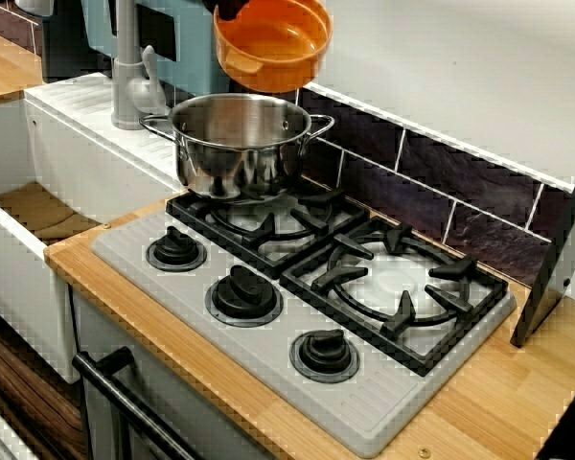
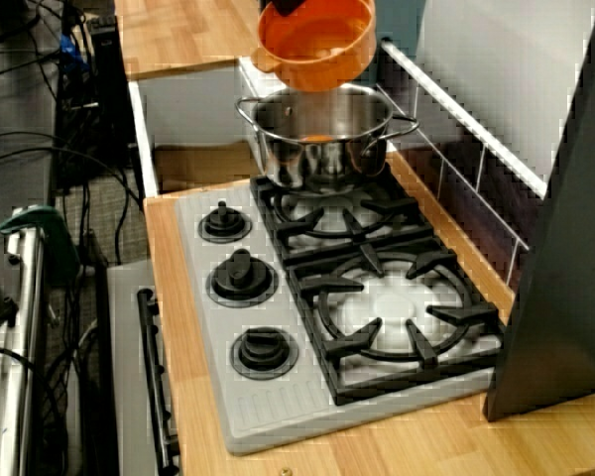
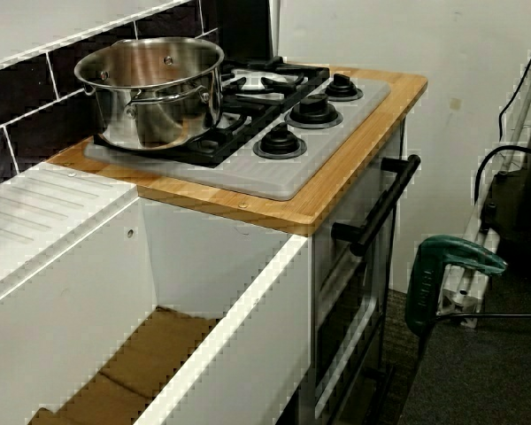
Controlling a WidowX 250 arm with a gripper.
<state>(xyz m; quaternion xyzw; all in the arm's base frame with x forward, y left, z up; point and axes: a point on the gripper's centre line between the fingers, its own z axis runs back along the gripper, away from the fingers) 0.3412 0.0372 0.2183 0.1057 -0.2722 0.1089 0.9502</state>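
Note:
An orange pot (image 1: 273,43) with a small side handle hangs tilted in the air, just above the back rim of a steel pot (image 1: 240,144). Only a dark bit of my gripper (image 1: 232,8) shows at the top edge, clamped on the orange pot's rim. In the view along the counter the orange pot (image 2: 315,40) hovers over the steel pot (image 2: 322,139), with the gripper (image 2: 283,5) cut off at the top. The steel pot (image 3: 155,88) stands on the near burner in the view from the sink side, where neither the orange pot nor the gripper shows.
A grey stove top (image 1: 268,374) carries two black grates and three knobs (image 1: 242,292). A grey faucet (image 1: 129,81) and a white sink (image 1: 19,278) lie to the left. A dark slanted panel (image 1: 556,278) leans at the right. A green clamp (image 3: 447,270) sits on a metal frame.

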